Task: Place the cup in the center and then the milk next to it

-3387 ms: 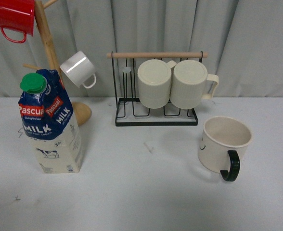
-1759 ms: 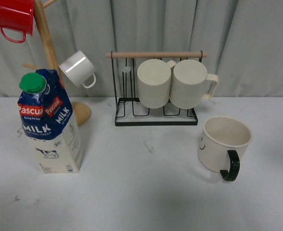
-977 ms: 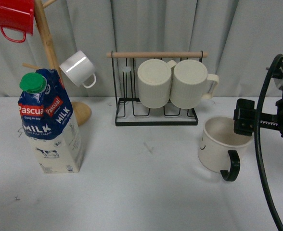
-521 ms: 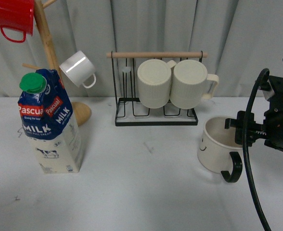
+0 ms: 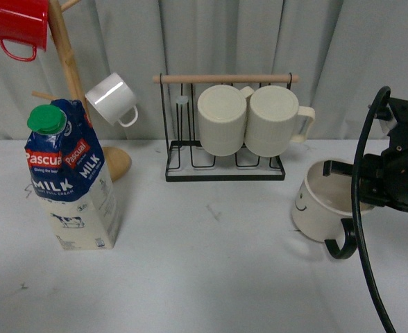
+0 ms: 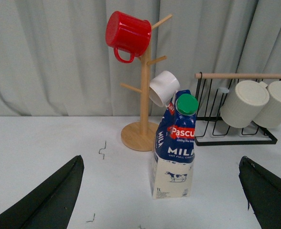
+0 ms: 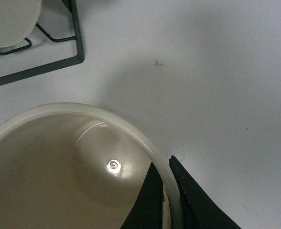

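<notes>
The cup [image 5: 320, 209], a wide cream mug with a black handle [image 5: 345, 241], is at the right of the table, tilted and lifted off the surface. My right gripper [image 5: 357, 186] is shut on its rim; in the right wrist view one finger is inside the cup [image 7: 59, 167] and one outside, pinching the wall at the right gripper [image 7: 167, 191]. The milk [image 5: 71, 177], a blue and cream carton with a green cap, stands at the left, also the milk [image 6: 175, 145] in the left wrist view. My left gripper [image 6: 162, 200] is open, well short of the carton.
A black wire rack [image 5: 225, 166] holding two ribbed cream mugs [image 5: 221, 119] stands at the back centre. A wooden mug tree [image 5: 69, 62] with a red mug [image 5: 17, 24] and a small white mug [image 5: 112, 99] is at the back left, behind the milk. A grey curtain hangs behind.
My right arm came in from the right, closed on the cup's rim, and now the cup is tilted and raised slightly. The milk has not moved.
</notes>
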You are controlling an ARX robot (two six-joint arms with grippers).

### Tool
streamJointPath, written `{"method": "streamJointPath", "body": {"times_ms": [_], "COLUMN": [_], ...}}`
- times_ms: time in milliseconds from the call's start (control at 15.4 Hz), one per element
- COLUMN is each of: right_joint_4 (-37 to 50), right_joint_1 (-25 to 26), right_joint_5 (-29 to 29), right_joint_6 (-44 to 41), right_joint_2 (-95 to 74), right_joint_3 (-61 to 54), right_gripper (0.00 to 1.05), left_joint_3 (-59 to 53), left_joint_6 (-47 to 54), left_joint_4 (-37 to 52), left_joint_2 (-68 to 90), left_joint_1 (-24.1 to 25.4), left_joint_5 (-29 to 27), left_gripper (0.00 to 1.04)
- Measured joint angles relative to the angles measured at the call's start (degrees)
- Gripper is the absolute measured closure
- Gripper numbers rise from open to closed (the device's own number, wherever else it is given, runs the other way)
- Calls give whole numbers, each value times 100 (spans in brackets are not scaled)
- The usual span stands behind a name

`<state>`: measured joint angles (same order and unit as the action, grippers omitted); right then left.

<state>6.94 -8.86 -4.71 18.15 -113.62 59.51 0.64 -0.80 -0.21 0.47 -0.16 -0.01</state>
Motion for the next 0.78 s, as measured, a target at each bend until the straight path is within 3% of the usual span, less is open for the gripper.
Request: {"method": "streamJointPath", "body": {"times_ms": [456, 782], "right_joint_4": [-339, -763], "right_joint_1": [-997, -1368], "right_joint_5": [24, -2], "right_joint_6": [284, 400], "right_joint_2": [28, -437], "right_joint_3": [411, 1115], "right_gripper": [101, 101], "left_joint_3": [0, 0], "left_joint_6": [0, 0], "left_joint_4": [0, 2], "left_joint_2": [0, 0], "left_joint_1": [0, 0], "left_joint_5": [0, 0], "left_gripper": [7, 7]}}
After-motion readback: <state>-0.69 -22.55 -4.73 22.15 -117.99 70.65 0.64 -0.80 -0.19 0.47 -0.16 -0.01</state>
